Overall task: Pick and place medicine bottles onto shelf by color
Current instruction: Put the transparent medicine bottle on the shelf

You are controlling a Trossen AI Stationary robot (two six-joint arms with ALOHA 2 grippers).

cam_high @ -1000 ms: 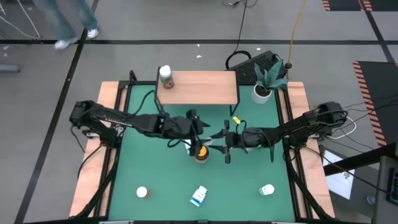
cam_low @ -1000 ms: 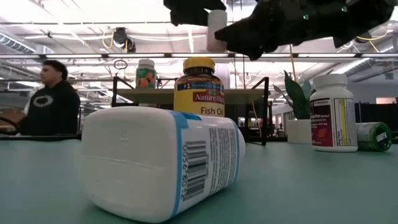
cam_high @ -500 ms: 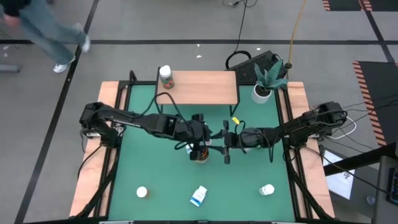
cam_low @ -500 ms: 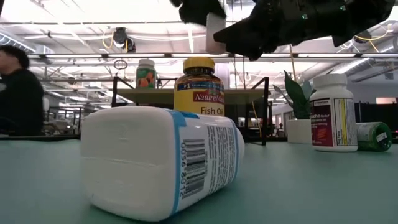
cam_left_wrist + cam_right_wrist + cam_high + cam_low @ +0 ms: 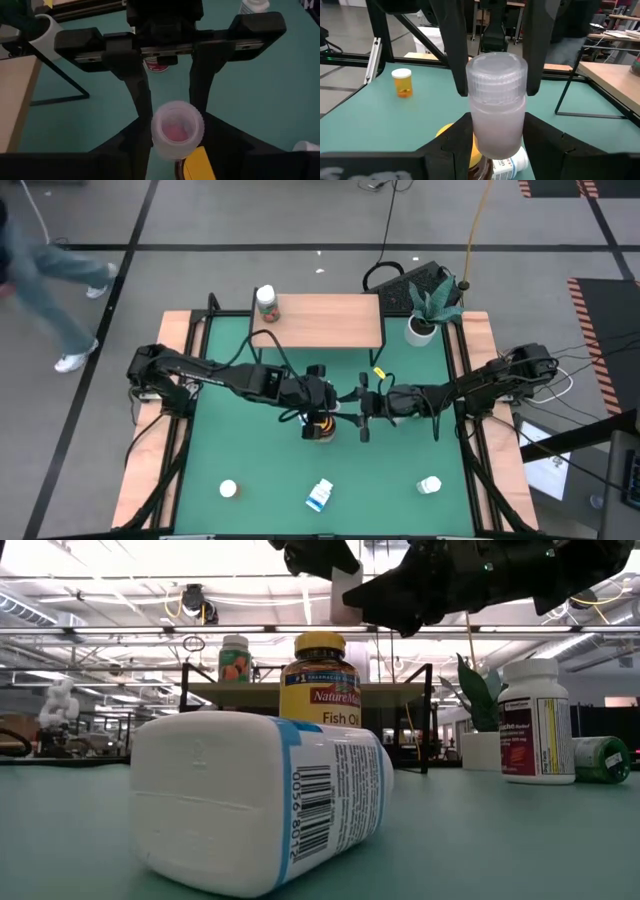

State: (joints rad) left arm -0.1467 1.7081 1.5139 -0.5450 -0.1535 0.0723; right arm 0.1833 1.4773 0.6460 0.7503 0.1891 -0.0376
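A white translucent bottle (image 5: 497,100) hangs upright in the air over the middle of the green table, between both grippers. My right gripper (image 5: 497,150) is shut on its lower body. My left gripper (image 5: 177,150) is shut on its ribbed cap (image 5: 176,129). Right below it stands the amber fish-oil bottle (image 5: 320,680) with a yellow lid. An orange-labelled bottle (image 5: 266,302) stands on the left end of the wooden shelf (image 5: 330,320). Other medicine bottles (image 5: 320,495) lie or stand near the front edge. My left gripper pinches the cap's two sides (image 5: 470,75) between its two fingers (image 5: 455,55), which slant down from the table's left. The bottle stays upright, clear of the table. My right gripper pinches the bottle's lower body (image 5: 495,135) between its two fingers, coming level from the table's right. The bottle stands upright in the hold, above the fish-oil bottle's lid.
A potted plant (image 5: 424,320) stands at the shelf's right end. A white bottle (image 5: 228,489) and another (image 5: 429,484) sit near the front corners. A red-labelled white bottle (image 5: 536,720) and a lying green bottle (image 5: 600,758) are at the right. A small amber bottle (image 5: 402,82) stands toward the left.
My left gripper has moved a little toward the right gripper and tipped further down over the white bottle, and its fingers have drawn in onto the cap. The right gripper and the bottle have kept still.
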